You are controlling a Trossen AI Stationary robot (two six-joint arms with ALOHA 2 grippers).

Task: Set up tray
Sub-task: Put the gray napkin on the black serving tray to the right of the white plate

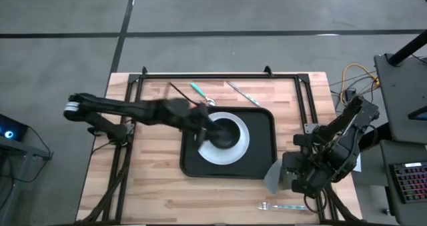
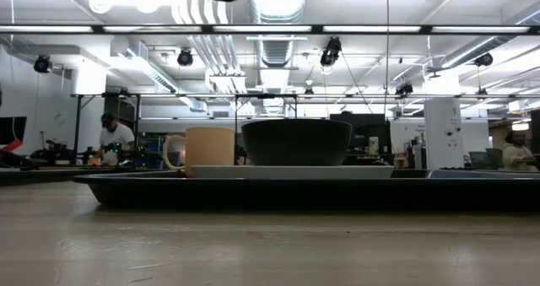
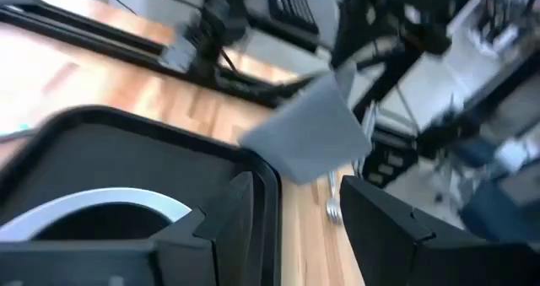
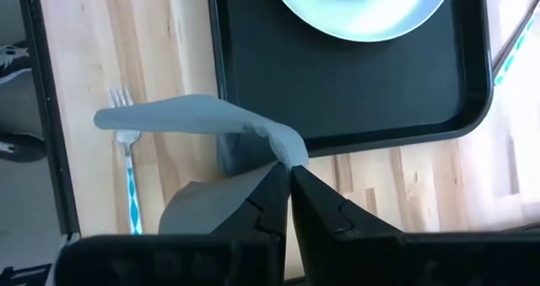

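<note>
Wooden tabletop, butcher-block, workshop room behind with ceiling ducts and people at benches far off. Landmark is the tray [image 1: 261,167], sitting mid-table.

Nearest the table's front edge, off the tray's front-right corner: fork [image 1: 283,205] with a teal handle, flat on the wood. Just beyond it my right gripper [image 4: 288,169], fingers pressed together on a grey napkin [image 4: 202,121], lifted and drooping just outside the tray's right-front corner, not yet on it.

On the tray: white plate [image 1: 239,149] with a dark bowl [image 2: 296,142] on it. My left gripper [image 3: 291,214] is over the bowl at the tray's left-centre, fingers spread, holding nothing as far as I see.

Behind the tray: teal-handled spoon [image 1: 199,93], knife [image 1: 241,93].

Handling, my guess: tray is stiff, light, smooth; take it by the raised rim on a long side, keep level or the plate and bowl slide. Napkin is limp, folds wherever it's pinched.

Hard to make out: tan mug [image 2: 208,147] shows in the low view only, hidden under my left arm from above. Bowl's inside is partly hidden by my left gripper.
</note>
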